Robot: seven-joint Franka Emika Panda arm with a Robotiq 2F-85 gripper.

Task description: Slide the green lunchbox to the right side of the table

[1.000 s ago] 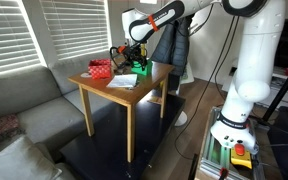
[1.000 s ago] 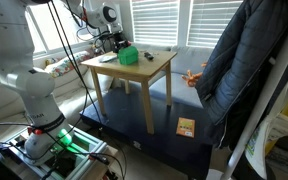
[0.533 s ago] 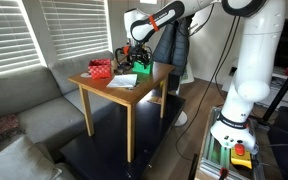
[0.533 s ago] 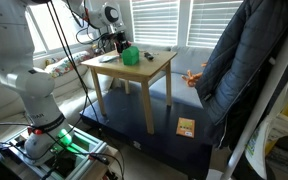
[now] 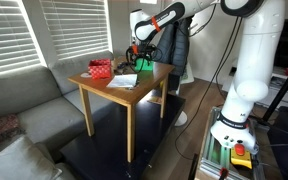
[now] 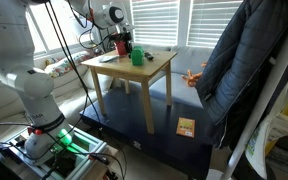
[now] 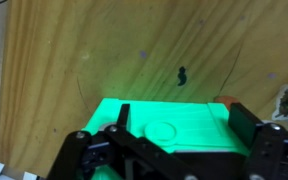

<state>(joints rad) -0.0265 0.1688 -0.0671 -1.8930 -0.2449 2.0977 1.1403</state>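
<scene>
The green lunchbox [image 7: 169, 128] lies on the wooden table [image 7: 74, 50] right under my gripper [image 7: 181, 118]. The jaws are open: the left finger sits over the box's top, and the right finger stands just beside its right edge. In both exterior views the lunchbox [image 5: 144, 66] [image 6: 137, 57] is on the table [image 5: 124, 93] [image 6: 144, 74] near an edge, with the gripper [image 5: 138, 55] [image 6: 125, 46] low against it. The black gripper body hides the box's near side in the wrist view.
A red patterned box [image 5: 101, 69] and a sheet of paper [image 5: 122, 81] lie on the table. A dark jacket [image 5: 170, 45] hangs behind the table. A grey sofa [image 5: 24, 100] stands beside it. A small book [image 6: 186, 127] lies on the dark platform under the table.
The gripper and the green lunchbox have moved together across the tabletop towards the jacket-side edge, away from the red box.
</scene>
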